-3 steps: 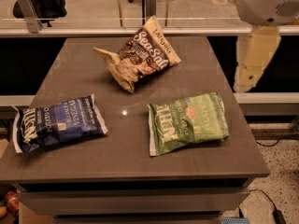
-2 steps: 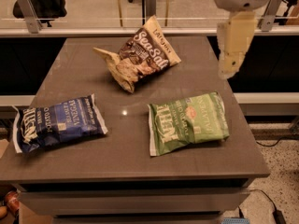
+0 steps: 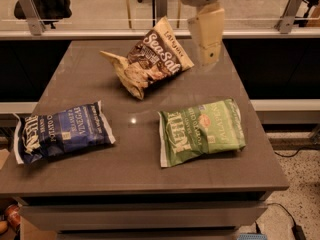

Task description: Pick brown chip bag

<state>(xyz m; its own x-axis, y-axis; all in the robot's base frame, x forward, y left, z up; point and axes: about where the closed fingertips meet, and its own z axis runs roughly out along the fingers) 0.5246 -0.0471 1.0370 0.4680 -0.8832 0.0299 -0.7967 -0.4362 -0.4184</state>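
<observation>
The brown chip bag (image 3: 150, 59), dark brown and tan with white "Sea Salt" lettering, lies crumpled and tilted at the back middle of the grey table (image 3: 125, 164). My gripper (image 3: 208, 54) hangs from the cream arm at the top of the view. It points down over the table's back right and sits just to the right of the brown bag, apart from it.
A navy blue vinegar bag (image 3: 62, 131) lies at the front left of the table. A green jalapeno bag (image 3: 202, 130) lies at the front right. A glass rail (image 3: 100, 31) runs behind the table. The floor (image 3: 300, 184) drops away on the right.
My arm and gripper have swung left from beyond the table's right edge to a spot over the table beside the brown bag. The bags have not moved.
</observation>
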